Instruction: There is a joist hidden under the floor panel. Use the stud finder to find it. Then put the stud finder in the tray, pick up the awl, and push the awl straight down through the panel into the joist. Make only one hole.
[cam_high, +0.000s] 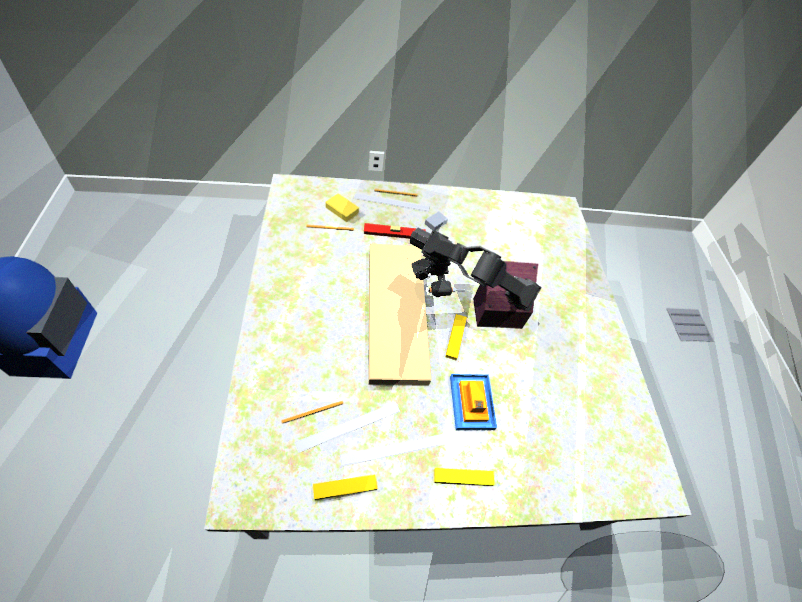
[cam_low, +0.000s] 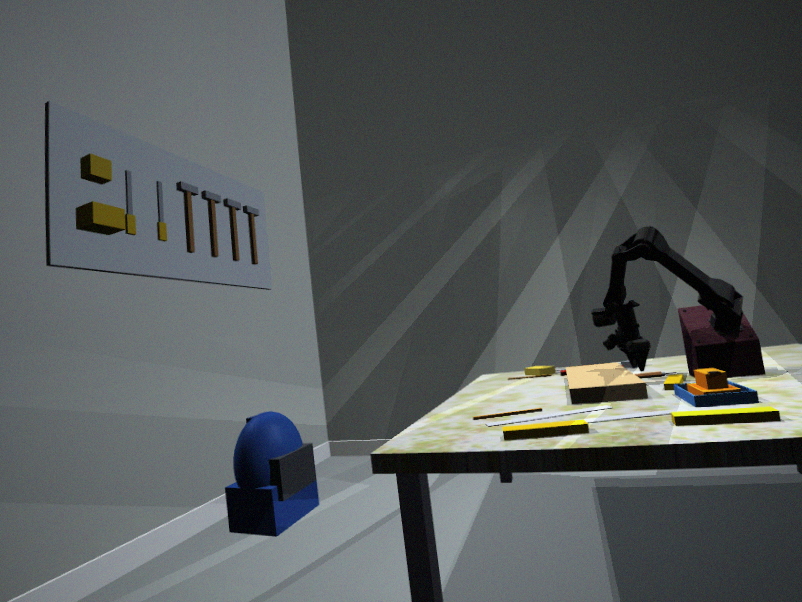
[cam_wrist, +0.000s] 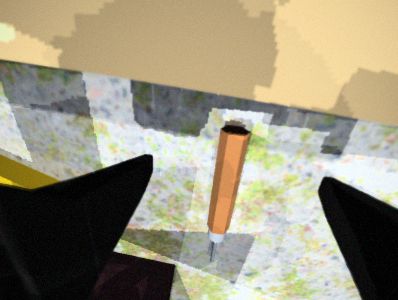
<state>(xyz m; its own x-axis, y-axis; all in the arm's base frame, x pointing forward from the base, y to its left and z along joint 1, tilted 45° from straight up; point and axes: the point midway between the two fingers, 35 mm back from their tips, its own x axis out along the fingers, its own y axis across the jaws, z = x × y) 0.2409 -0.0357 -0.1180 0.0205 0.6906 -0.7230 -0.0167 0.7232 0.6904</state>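
Note:
My gripper (cam_high: 441, 292) (cam_low: 639, 368) (cam_wrist: 234, 173) is open and empty, above the table beside the panel's right edge. The awl (cam_wrist: 228, 182) (cam_low: 651, 374) lies on the table between the spread fingertips as seen from the wrist, with its orange handle end towards the panel and its thin metal tip pointing away. The arm mostly covers it in the top view. The floor panel (cam_high: 388, 336) (cam_low: 595, 377) (cam_wrist: 175, 40) is a pale wooden slab; the joist is hidden. The orange stud finder (cam_high: 474, 393) (cam_low: 710, 377) sits in the blue tray (cam_high: 476, 427) (cam_low: 719, 399).
A yellow bar (cam_high: 456, 336) (cam_wrist: 25, 172) lies between the panel and the maroon base block (cam_high: 505, 304) (cam_low: 722, 353) (cam_wrist: 140, 275). A red level (cam_high: 385, 229) and a grey block (cam_high: 435, 220) lie behind the panel. Two yellow bars (cam_high: 344, 487) (cam_high: 463, 477) lie near the front edge.

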